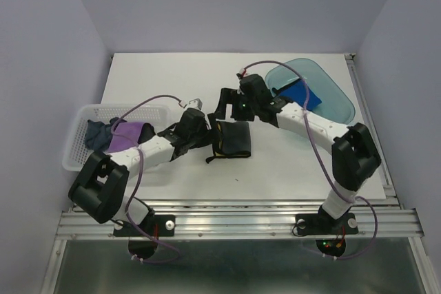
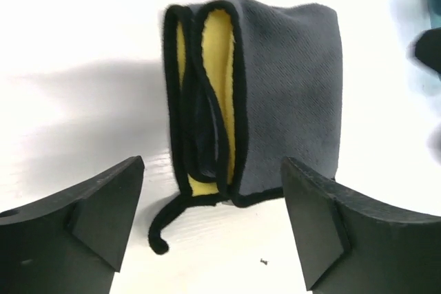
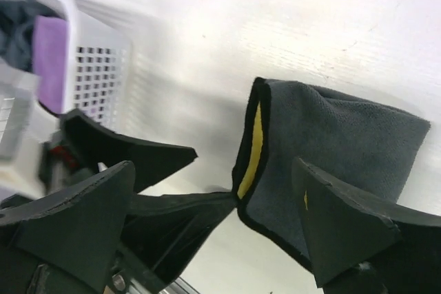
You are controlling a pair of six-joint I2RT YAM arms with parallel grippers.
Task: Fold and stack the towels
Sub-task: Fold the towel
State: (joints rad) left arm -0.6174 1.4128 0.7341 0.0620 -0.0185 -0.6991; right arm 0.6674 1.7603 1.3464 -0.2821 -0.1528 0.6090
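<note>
step: grey towel (image 2: 289, 94) is folded flat on tabletop (image 1: 172, 80) | left pincer (image 2: 212, 166), right pincer (image 3: 213, 166) are spread open, empty | next: probably to be regripped and stacked on blue towel (image 1: 298, 94)

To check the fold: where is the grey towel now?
In the top view, the grey towel lies folded on the table, near its middle, between the white basket at left and the teal tray at right.

The blue towel (image 1: 297, 93) is partly covered by the right arm (image 1: 304, 119). The basket (image 3: 96, 77) is cut off by the right wrist view's left edge, and its contents are blurred there.
</note>
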